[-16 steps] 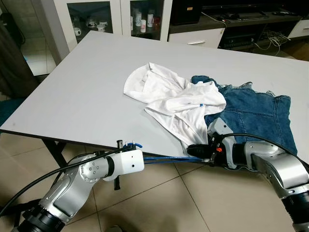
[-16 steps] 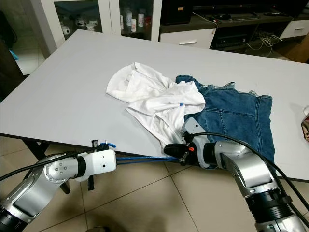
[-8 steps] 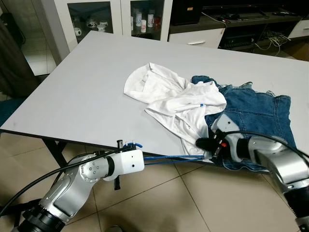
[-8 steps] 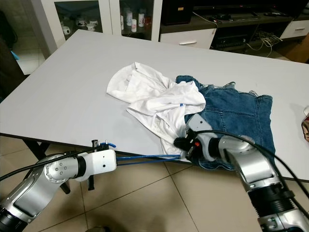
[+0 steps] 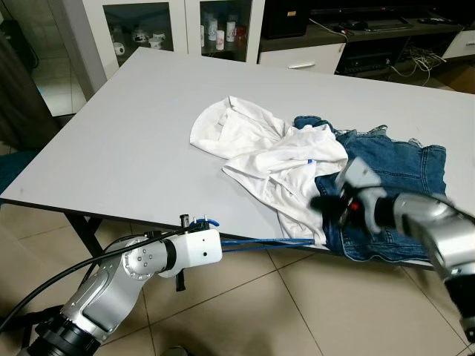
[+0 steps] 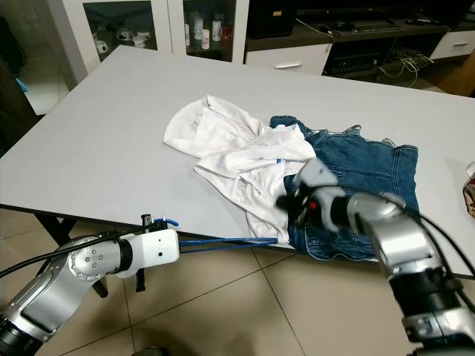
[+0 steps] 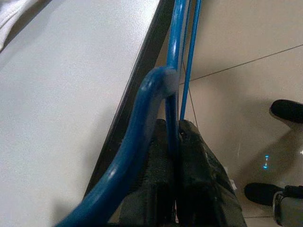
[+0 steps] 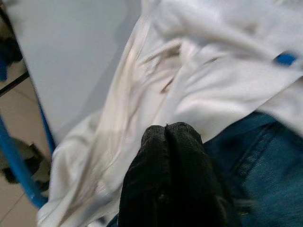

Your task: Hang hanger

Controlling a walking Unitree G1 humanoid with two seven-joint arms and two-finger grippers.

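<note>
1. Hanger (image 5: 252,242): blue, thin, clamped at one end between the black fingers (image 7: 189,189) of the left gripper (image 7: 173,142); held roughly level just below the near edge of the table (image 5: 133,141), running toward the hem of the white shirt (image 5: 274,156).
2. Left gripper: below and in front of the table's near edge, over the tiled floor (image 5: 245,311), pressed tight on the hanger.
3. Right gripper (image 8: 165,135): fingers together with nothing between them, hovering over the near part of the white shirt where it meets the denim garment (image 5: 393,178); blurred in the head views.
4. White shirt: crumpled on the table, lower edge drooping over the near rim, partly overlapping the denim garment lying to its right.
5. Glass-fronted cabinet (image 5: 171,22) with small items beyond the table's far side; dark shoes (image 7: 286,111) on the tiles in the left wrist view.
</note>
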